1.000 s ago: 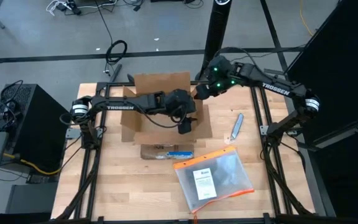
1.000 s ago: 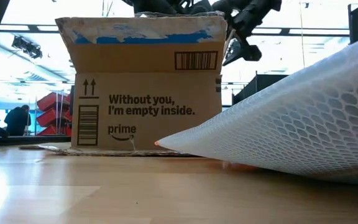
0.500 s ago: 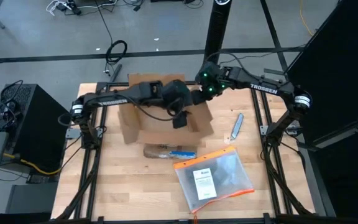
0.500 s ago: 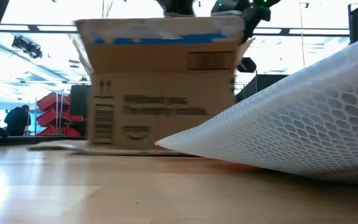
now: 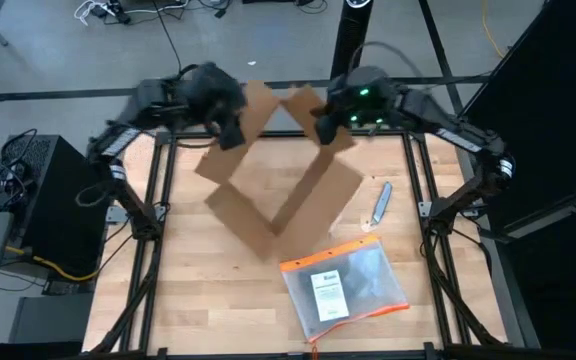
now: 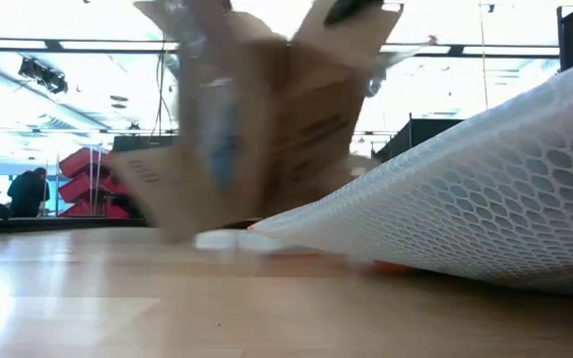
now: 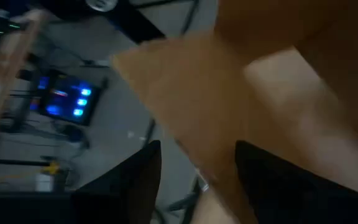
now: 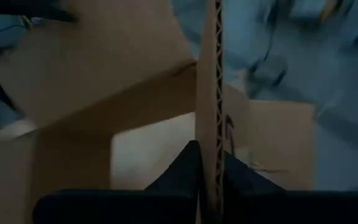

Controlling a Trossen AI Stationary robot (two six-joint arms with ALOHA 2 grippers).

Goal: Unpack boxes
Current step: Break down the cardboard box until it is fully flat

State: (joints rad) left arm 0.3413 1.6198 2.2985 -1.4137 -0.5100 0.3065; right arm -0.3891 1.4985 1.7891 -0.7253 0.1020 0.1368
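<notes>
The brown cardboard box [image 5: 278, 190] is up off its base and tipped steeply, its open top toward the table's far edge. It shows blurred in the low view [image 6: 267, 109]. My left gripper [image 5: 230, 128] is at its far left flap, and my right gripper [image 5: 320, 125] is shut on its far right flap. Whether the box's low corner [image 5: 268, 248] still touches the table I cannot tell. My left gripper has a cardboard flap [image 7: 194, 134] of the box running between its two fingers [image 7: 143, 180], which stand fairly wide apart. It comes at the flap from the table's far left, slanting down. The box hangs tilted below it. My right gripper pinches the box's far right flap between its two fingers, the corrugated edge [image 8: 209, 124] standing upright between the fingertips [image 8: 188, 163]. It comes from the table's far right, slanting down. The box hangs tilted below the flap.
A clear bubble pouch [image 5: 346, 285] with orange edges lies at the near right and fills the right of the low view [image 6: 466, 189]. A grey cutter [image 5: 380, 203] lies to the right of the box.
Both grippers have risen with the box. The left one has swung out of the box's inside toward the table's far left corner. The box stood upright on the table; it has slid a little and now hangs tipped and turned about.
</notes>
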